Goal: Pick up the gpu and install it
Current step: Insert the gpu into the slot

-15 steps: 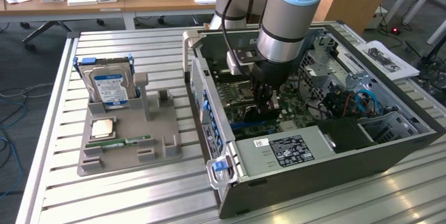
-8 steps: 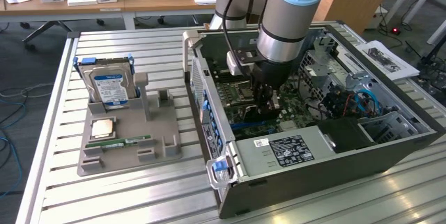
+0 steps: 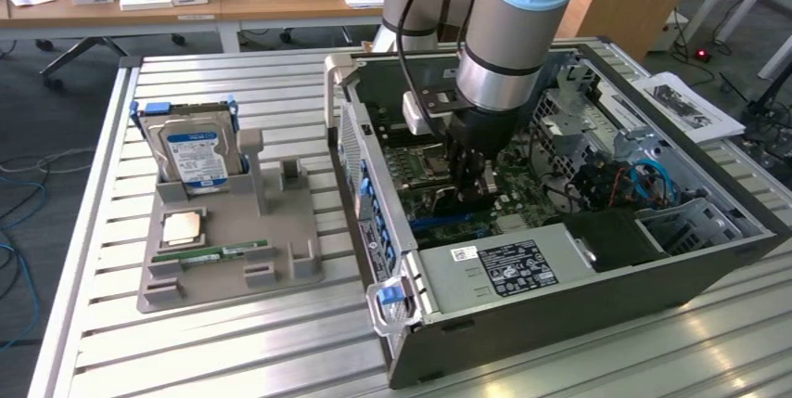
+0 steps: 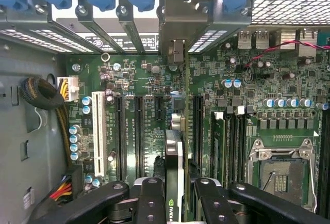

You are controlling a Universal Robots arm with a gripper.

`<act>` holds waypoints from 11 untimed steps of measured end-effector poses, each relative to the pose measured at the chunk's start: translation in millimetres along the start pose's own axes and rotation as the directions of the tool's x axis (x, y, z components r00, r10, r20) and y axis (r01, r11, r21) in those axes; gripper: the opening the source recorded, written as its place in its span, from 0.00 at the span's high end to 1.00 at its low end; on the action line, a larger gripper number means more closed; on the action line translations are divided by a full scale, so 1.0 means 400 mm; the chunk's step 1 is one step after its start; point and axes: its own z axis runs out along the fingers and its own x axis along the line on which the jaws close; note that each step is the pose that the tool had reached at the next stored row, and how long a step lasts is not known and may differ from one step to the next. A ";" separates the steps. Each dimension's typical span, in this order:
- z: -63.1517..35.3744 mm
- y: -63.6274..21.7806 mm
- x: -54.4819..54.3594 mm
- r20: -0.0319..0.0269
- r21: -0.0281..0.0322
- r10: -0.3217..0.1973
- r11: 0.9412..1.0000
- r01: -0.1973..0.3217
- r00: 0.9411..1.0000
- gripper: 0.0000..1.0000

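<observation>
Care, I judge, suits this thin dark grey-black gpu card (image 4: 174, 162), light, stiff but fragile, which my black pincer (image 3: 474, 196) pinches by its flat faces, on edge over the green motherboard (image 4: 289, 79) inside the grey case (image 3: 594, 296).

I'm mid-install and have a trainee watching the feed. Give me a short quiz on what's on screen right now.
1. True or false: the gripper grips the gpu inside the computer case.
2. What stands upright in the grey holder outside the case? A: the gpu. B: the hard drive. C: a keyboard.
3. Fill in: the memory stick lies flat on the holder, on the exterior view's ____ of the case.

Key: 1 true; 2 B; 3 left.
</observation>
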 end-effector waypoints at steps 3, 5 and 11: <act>0.000 0.000 -0.001 0.005 0.000 0.000 1.000 0.000 1.000 0.73; 0.000 0.000 -0.002 0.007 0.000 0.000 1.000 0.000 1.000 0.73; 0.000 0.003 -0.002 0.008 0.000 0.000 1.000 0.000 1.000 0.73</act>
